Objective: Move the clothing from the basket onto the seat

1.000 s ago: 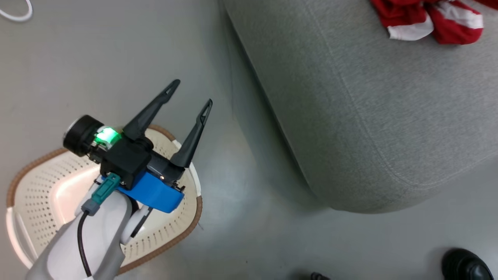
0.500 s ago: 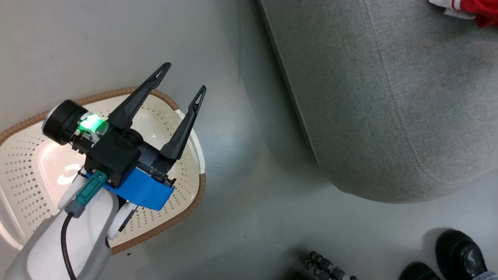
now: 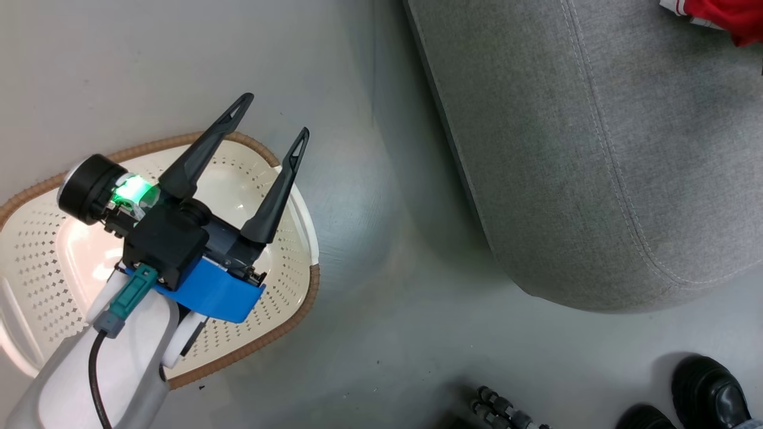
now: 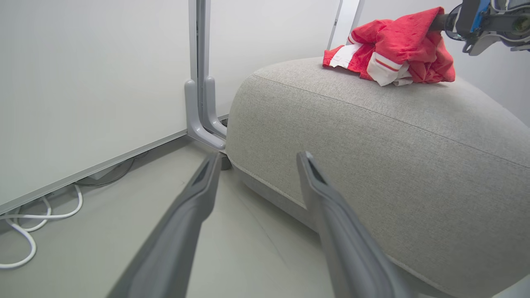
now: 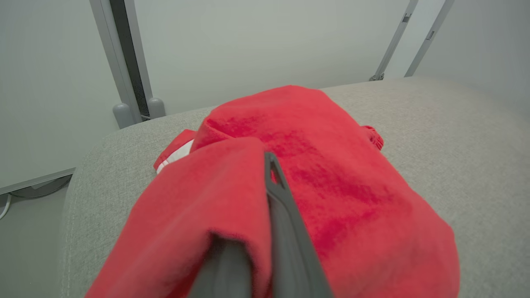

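Pale grey floor, white wall panels; ref pt = the big grey woven-fabric seat cushion. On its top the bright red soft clothing w/ white stripes lies bunched, one fold lifted bc the right gripper pinches it shut, prob. mid set-down. Off the seat's side, left gripper hangs spread wide, empty, over the cream perforated plastic basket w/ brown rim, whose visible part looks empty.

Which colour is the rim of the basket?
The basket's rim is brown, woven-looking; the head view shows it best.
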